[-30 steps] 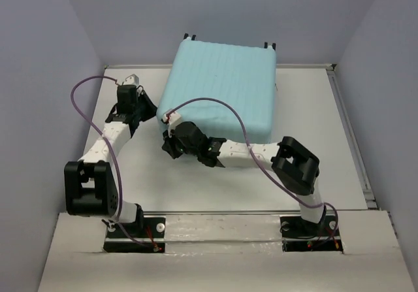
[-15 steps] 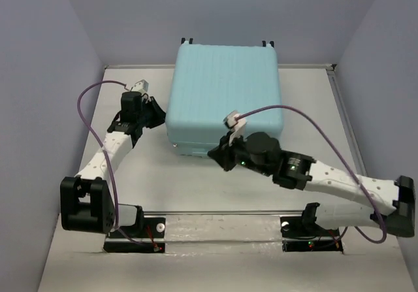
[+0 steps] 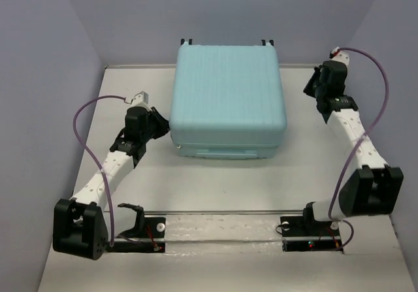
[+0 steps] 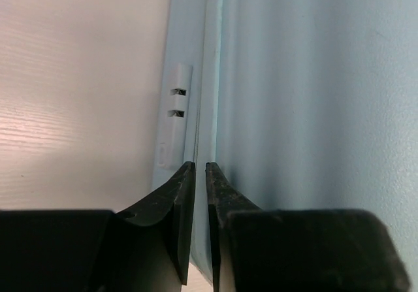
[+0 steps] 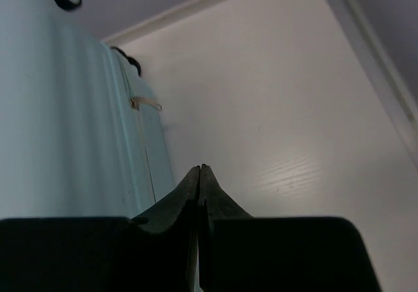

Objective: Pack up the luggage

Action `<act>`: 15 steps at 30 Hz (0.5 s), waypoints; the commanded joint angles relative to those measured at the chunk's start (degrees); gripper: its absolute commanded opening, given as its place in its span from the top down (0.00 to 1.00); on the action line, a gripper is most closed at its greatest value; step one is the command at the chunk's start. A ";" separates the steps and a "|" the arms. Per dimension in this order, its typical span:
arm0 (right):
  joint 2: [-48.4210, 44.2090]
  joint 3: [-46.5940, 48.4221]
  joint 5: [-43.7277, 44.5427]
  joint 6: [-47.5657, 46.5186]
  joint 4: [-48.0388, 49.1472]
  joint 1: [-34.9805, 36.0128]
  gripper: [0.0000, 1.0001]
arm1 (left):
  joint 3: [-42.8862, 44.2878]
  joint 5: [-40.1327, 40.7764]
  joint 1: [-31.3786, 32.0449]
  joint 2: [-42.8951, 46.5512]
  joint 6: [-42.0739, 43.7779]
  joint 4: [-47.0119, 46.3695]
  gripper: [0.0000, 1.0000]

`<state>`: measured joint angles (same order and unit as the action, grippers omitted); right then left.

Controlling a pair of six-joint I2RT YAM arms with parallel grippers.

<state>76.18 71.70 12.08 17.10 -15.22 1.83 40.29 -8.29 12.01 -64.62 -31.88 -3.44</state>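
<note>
The luggage [image 3: 227,99] is a pale mint-blue ribbed suitcase lying flat and closed in the middle of the table. My left gripper [image 3: 160,123] sits against its left side, level with the seam. In the left wrist view the jaws [image 4: 200,166] stand almost together with only a thin slit, nothing seen between them, pointing along the seam of the shell [image 4: 294,76]. My right gripper [image 3: 312,86] is off the suitcase's right rear side, shut and empty [image 5: 200,168], with the shell [image 5: 59,109] to its left. A zipper pull [image 5: 145,104] hangs at that side seam.
Black wheels [image 3: 187,41] stick out at the suitcase's far edge. A white slotted block [image 4: 176,119] sits on the left side wall. A raised rail [image 3: 349,129] runs along the table's right edge, with grey walls all round.
My right arm swung from the suitcase's front left corner round to its right rear side. The suitcase shifted and now lies square. My left arm moved slightly nearer along the left side.
</note>
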 commanded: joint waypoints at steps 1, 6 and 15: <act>11.34 5.54 -16.15 1.79 -1.30 -0.68 0.93 | -3.29 2.22 4.77 3.54 -2.84 -5.26 0.76; 21.80 12.92 -29.71 1.80 1.16 -0.16 0.93 | -5.57 7.40 14.67 3.62 -1.08 -5.52 0.76; 43.93 35.41 -56.27 0.39 0.63 7.57 0.93 | -8.30 23.84 39.03 3.71 -3.97 -8.42 0.76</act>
<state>114.39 98.59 -21.04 15.33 -16.32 -0.30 33.56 17.61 38.92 -59.75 -32.23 -8.95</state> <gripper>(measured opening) 0.071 0.238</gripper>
